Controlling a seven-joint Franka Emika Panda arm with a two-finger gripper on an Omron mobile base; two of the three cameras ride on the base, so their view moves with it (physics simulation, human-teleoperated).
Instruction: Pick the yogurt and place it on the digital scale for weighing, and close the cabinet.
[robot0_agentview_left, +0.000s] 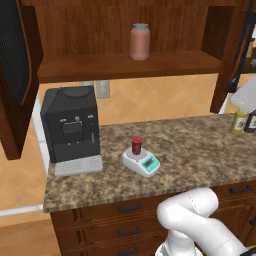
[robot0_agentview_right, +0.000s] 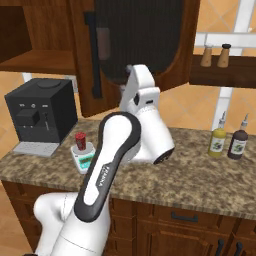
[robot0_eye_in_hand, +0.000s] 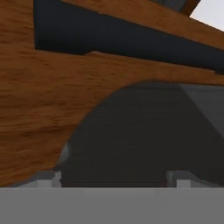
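The yogurt, a small red cup, stands on the digital scale on the granite counter. Both doors of the brown cabinet hang open: the left door and the right door with its black bar handle. My arm reaches up to the right door. In the hand view my gripper is open, close in front of that door's dark glass panel, with its wooden frame and handle above. Nothing sits between the fingers.
A black coffee machine stands left of the scale. A pinkish jar is on the cabinet shelf. Two bottles stand at the counter's right end, below a shelf with two shakers. Drawers run under the counter.
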